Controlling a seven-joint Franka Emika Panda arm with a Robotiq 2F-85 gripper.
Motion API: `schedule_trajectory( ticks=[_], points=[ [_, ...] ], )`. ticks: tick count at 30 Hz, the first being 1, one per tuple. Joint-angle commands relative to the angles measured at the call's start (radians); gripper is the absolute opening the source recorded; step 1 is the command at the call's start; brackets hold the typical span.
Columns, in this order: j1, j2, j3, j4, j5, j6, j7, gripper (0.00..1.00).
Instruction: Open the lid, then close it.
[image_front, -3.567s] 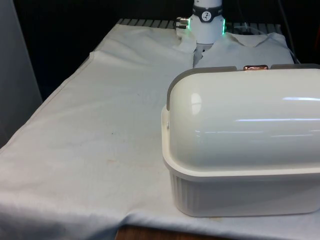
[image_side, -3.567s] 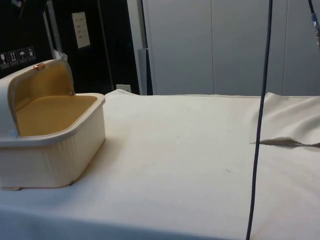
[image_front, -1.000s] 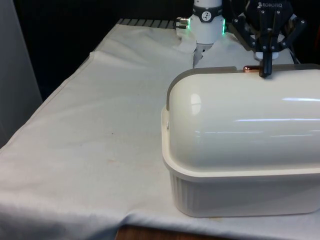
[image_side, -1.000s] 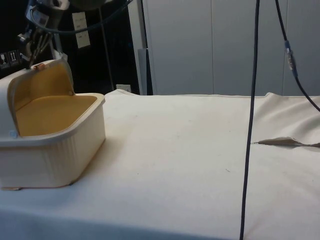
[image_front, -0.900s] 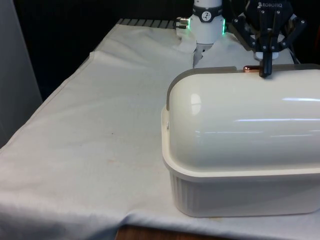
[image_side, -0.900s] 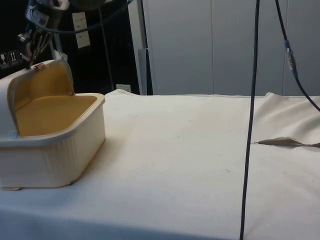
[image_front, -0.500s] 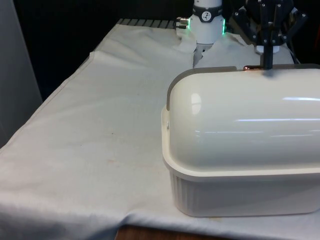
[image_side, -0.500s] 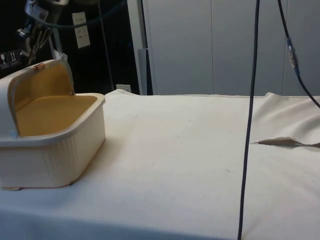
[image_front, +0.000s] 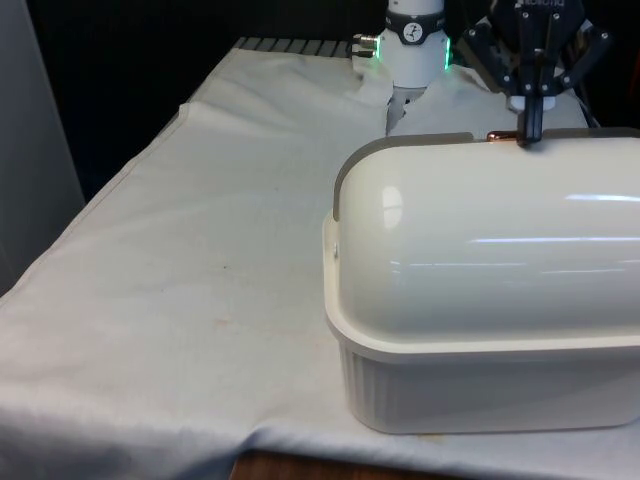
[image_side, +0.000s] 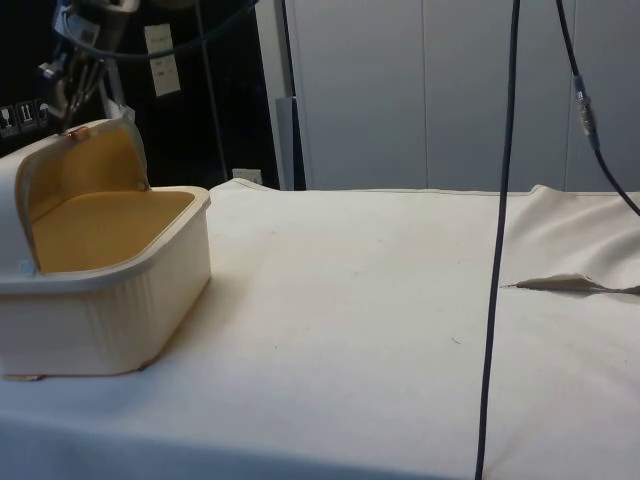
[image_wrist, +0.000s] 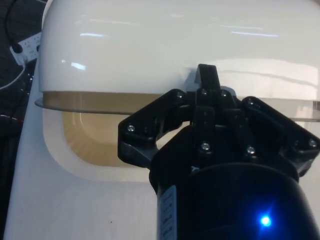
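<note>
A cream bread box (image_front: 480, 380) stands at the front view's right, its back to that camera. Its domed roll-top lid (image_front: 480, 230) is rolled back, and the side view shows the tan inside (image_side: 100, 225) open. A small copper handle (image_front: 506, 135) sits on the lid's top edge (image_side: 76, 131). My black gripper (image_front: 529, 135) hangs shut, with its tips right at that handle and nothing held between them. From the side the gripper (image_side: 68, 118) is just above the lid's edge. In the wrist view the closed fingers (image_wrist: 207, 75) point at the lid's rim (image_wrist: 175, 50).
The arm's white base (image_front: 415, 40) stands behind the box. A dark cable (image_side: 500, 250) hangs down across the side view, and the cloth has a fold (image_side: 570, 285) beyond it. The table's edge (image_front: 100, 200) runs along the front view's left.
The gripper, absent in the oldest frames, came to the handle. Over the last second it rose a little, then sank back to the lid's edge. The lid has stayed open.
</note>
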Motion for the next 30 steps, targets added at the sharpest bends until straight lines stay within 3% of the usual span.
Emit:
schedule_trajectory(
  ticks=[1, 30],
  points=[
    [0.001, -0.002, -0.002, 0.001, -0.003, -0.014, 0.001, 0.00],
    [0.000, -0.029, -0.002, -0.007, -0.001, -0.094, -0.007, 0.00]
  ],
)
